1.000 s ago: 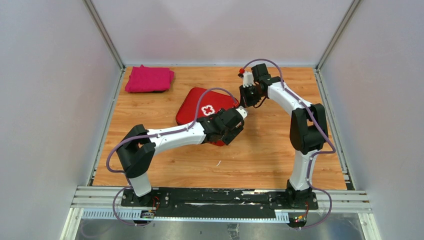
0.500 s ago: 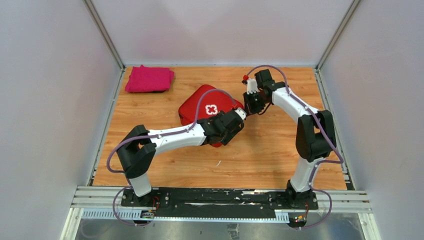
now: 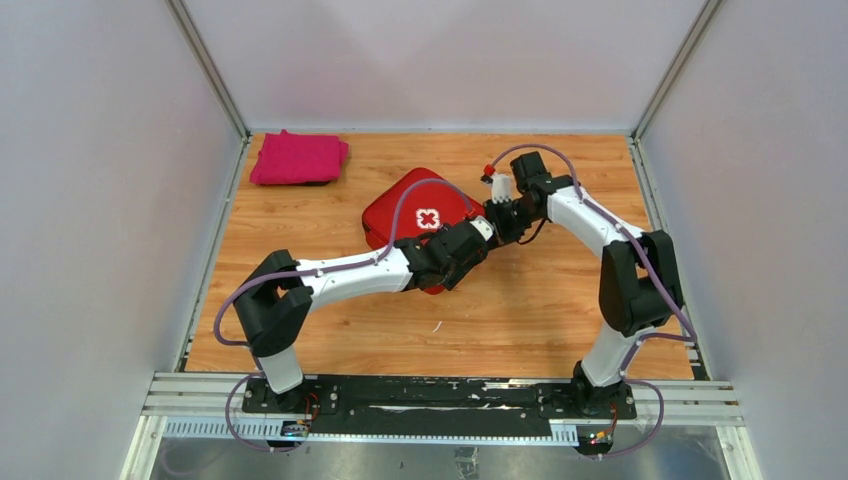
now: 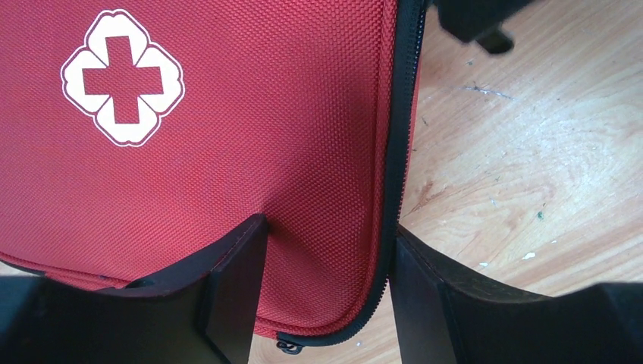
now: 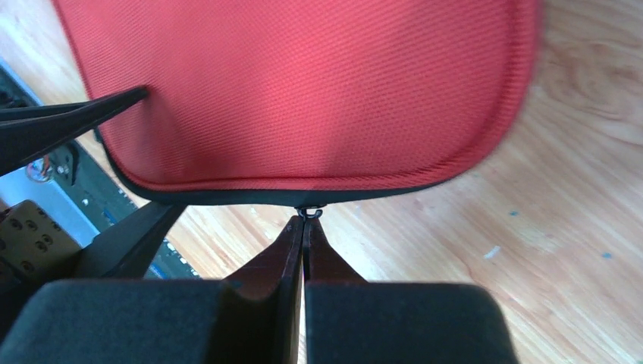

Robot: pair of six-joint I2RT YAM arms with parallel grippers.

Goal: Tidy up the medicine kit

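The closed medicine kit (image 3: pixel 410 205) sits diamond-wise, one corner toward 12 o'clock. Our left gripper (image 4: pixel 326 227) is spread astride its 5 o'clock edge, and our right gripper (image 5: pixel 303 224) pinches the zipper pull (image 5: pixel 309 211).

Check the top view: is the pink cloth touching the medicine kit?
No, the pink cloth lies apart from the medicine kit, with bare table between them.

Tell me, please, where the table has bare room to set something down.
Bare table runs along the near edge, between the base plate and the medicine kit. Another patch lies left of the kit, nearer than the pink cloth. The kit's right side is crowded: the left end effector straddles its corner and the right end effector pinches the zipper pull.
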